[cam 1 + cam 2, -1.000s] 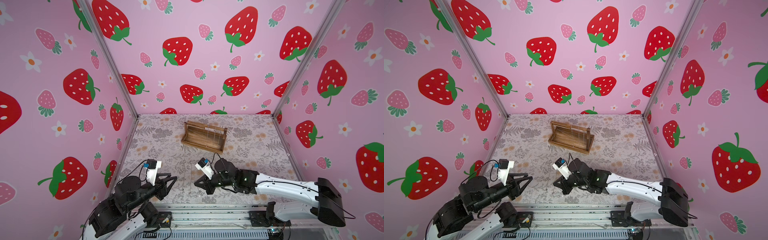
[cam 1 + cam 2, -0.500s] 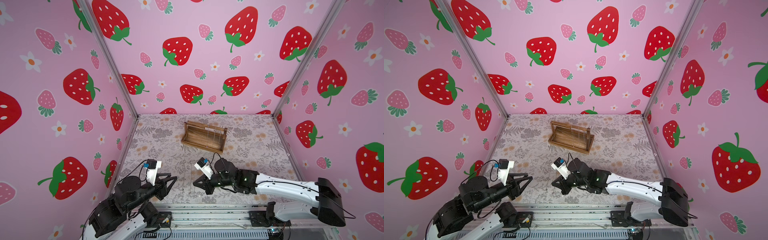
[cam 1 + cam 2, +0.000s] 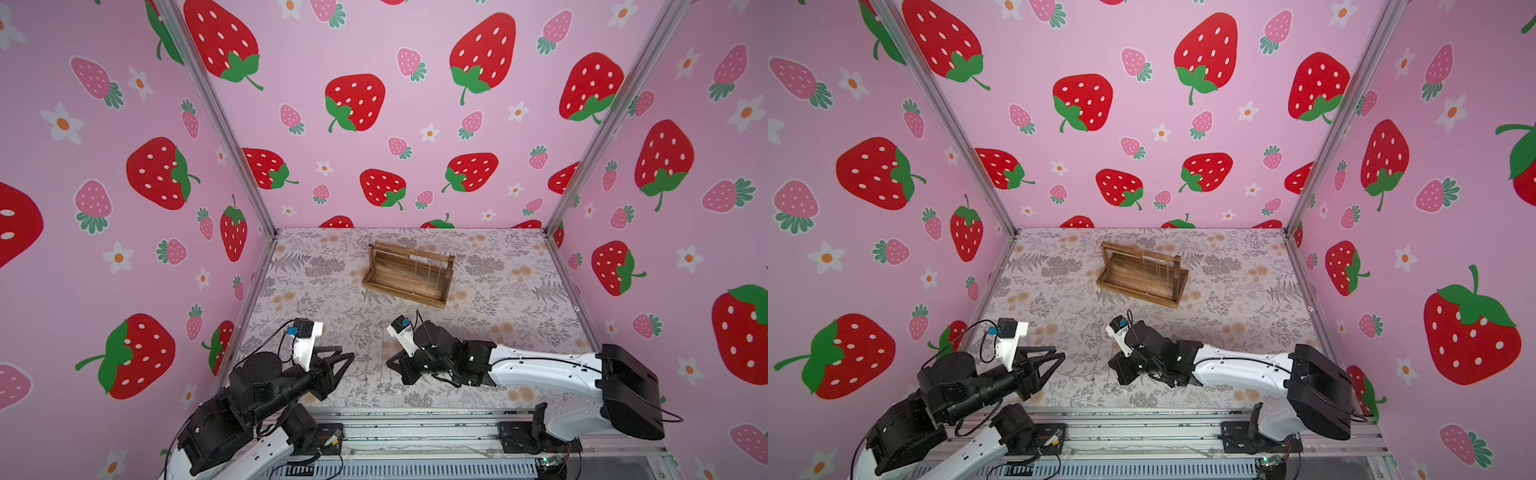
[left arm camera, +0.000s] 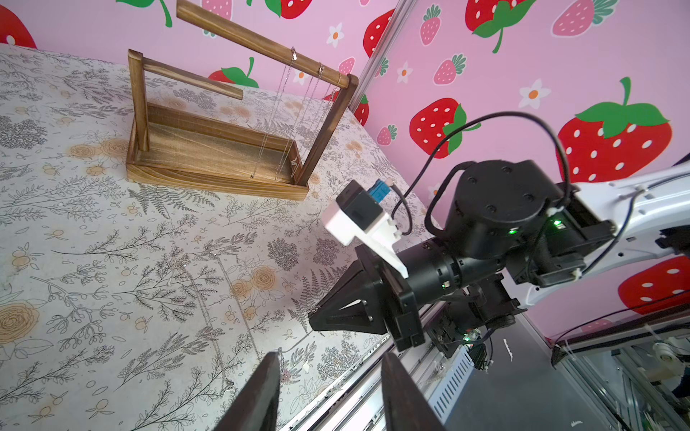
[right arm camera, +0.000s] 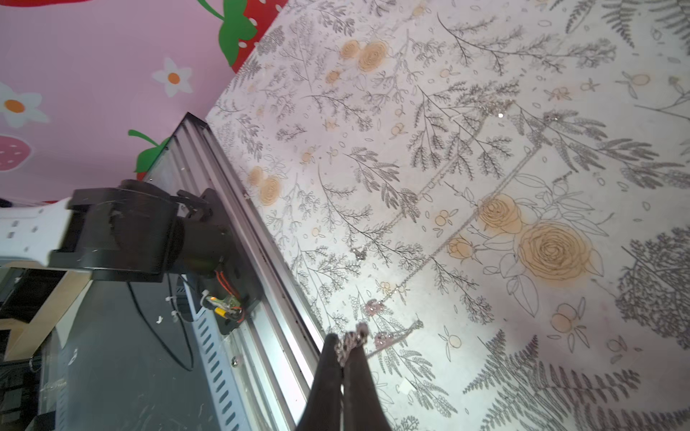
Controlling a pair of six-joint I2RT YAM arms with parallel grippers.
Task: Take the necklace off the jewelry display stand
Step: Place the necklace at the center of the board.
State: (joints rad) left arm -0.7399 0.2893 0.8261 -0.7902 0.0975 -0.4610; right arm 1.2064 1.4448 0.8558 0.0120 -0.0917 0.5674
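in both top views the jewelry display stand (image 3: 407, 276) (image 3: 1142, 274) sits upright at 12 o'clock on the bench (image 3: 498, 291), its tray base flat on the floral cover. in the left wrist view thin hanging chains (image 4: 294, 58) drape from its top bar beside one upright. the right end effector (image 5: 345, 345), at 6 o'clock near the bench's front edge, is closed, its fingertips pinching the necklace (image 5: 353, 339), which is off the stand and trails onto the bench. more loose chain (image 5: 466, 224) lies on the bench beyond it. the left end effector (image 4: 331, 360), at 8 o'clock, stands partly open with nothing between its fingers.
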